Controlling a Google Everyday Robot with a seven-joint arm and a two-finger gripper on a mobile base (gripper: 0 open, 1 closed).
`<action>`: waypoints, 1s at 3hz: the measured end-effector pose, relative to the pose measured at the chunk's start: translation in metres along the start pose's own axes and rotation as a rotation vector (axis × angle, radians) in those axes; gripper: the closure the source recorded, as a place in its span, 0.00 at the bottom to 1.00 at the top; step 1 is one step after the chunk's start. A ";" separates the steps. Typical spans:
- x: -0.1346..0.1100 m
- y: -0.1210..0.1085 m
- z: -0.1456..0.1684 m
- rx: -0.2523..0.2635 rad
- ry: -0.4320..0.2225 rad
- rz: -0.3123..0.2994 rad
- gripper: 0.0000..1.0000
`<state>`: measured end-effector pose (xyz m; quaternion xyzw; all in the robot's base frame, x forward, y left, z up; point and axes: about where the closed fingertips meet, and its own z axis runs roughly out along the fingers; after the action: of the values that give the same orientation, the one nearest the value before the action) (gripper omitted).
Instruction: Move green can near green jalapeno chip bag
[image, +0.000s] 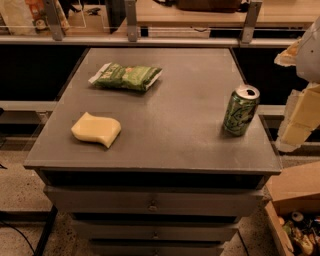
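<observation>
The green can (241, 110) stands upright near the right edge of the grey cabinet top (170, 100), with a green and white body and a silver top. The green jalapeno chip bag (127, 76) lies flat at the back left of the top, far from the can. My gripper (299, 120) hangs at the right edge of the camera view, just past the cabinet's right side, to the right of the can and apart from it. It holds nothing that I can see.
A pale yellow sponge (96, 129) lies at the front left of the top. Drawers (150, 204) run below the front edge. An open cardboard box (295, 210) with items sits on the floor at the right. A railing and shelf (150, 35) stand behind.
</observation>
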<state>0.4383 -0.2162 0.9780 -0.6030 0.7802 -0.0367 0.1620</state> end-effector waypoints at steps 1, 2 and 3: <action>-0.002 -0.001 0.001 0.002 -0.011 -0.002 0.00; -0.011 -0.012 0.005 0.017 -0.064 -0.013 0.00; -0.017 -0.030 0.016 0.027 -0.130 -0.015 0.00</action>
<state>0.4743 -0.2056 0.9739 -0.6076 0.7629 -0.0092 0.2204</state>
